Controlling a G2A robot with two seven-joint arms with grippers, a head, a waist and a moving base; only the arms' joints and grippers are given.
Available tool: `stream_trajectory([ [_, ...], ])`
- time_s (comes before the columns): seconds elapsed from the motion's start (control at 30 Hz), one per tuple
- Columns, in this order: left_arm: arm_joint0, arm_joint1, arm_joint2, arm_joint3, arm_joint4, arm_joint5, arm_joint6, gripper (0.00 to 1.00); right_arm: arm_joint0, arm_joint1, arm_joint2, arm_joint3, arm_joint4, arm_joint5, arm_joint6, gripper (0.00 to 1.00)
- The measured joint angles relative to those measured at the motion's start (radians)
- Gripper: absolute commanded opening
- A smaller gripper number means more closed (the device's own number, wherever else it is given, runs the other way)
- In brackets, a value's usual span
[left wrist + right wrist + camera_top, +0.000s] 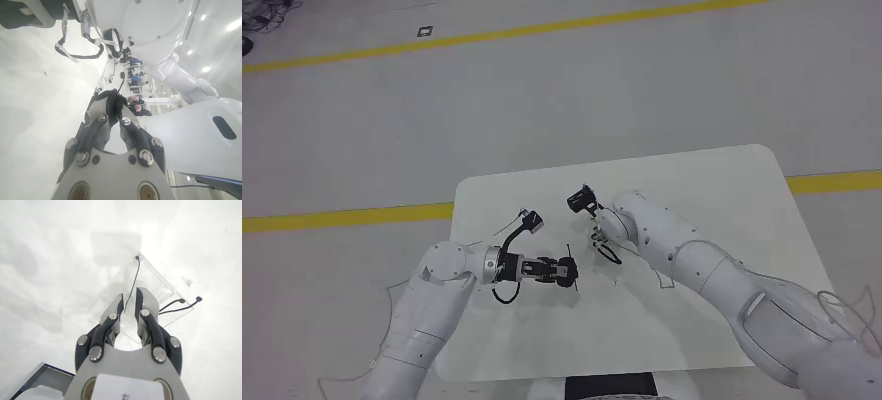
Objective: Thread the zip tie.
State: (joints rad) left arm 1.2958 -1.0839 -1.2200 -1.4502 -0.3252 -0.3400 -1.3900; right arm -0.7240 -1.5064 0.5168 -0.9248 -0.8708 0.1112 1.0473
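My left gripper (115, 97) is shut on a black zip tie (121, 83), whose square head sticks out past the fingertips. From above, this gripper (564, 270) sits near the table's front left with the tie (569, 252) standing across it. My right gripper (130, 292) is open just over a clear plastic tray (160, 289). A second black zip tie (136, 273) lies on the tray and runs between the open fingers, its head at the far end. From above, the right gripper (596, 238) is close to the left one, a little behind it.
Two more black zip ties (181, 300) lie side by side on the tray's edge beside the right gripper. The white table (692, 180) has free room at the back and right. Its edge is plain white.
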Motion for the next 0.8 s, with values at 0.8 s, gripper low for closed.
stream_trajectory([
  [0.8, 0.000, 0.000, 0.000, 0.000, 0.000, 0.000, 0.000, 0.00, 0.029, -0.065, -0.001, 0.125, -0.023, -0.014, -0.012, 0.07],
])
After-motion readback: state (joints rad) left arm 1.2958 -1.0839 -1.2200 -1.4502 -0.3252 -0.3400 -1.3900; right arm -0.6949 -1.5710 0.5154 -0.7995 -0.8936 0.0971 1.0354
